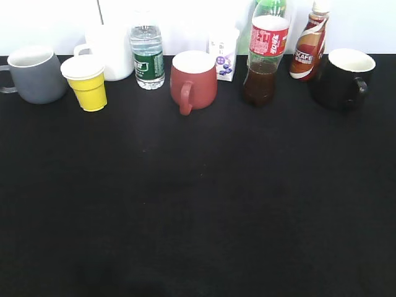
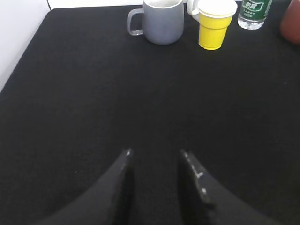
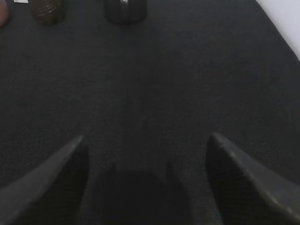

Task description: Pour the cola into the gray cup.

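While upright, cola [image 1: 266, 52] beside Nescafe bottle [image 1: 310, 46]

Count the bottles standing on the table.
3, all in the back row: the water bottle left of centre beside the red mug, the cola right of centre, and the coffee bottle beside the black mug. None looks hidden.

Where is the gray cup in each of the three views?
Exterior view: gray cup at far left of the back row.
Left wrist view: at top, left of middle.
Right wrist view: not in it.
Shared landmark: the yellow cup stands just right of it.
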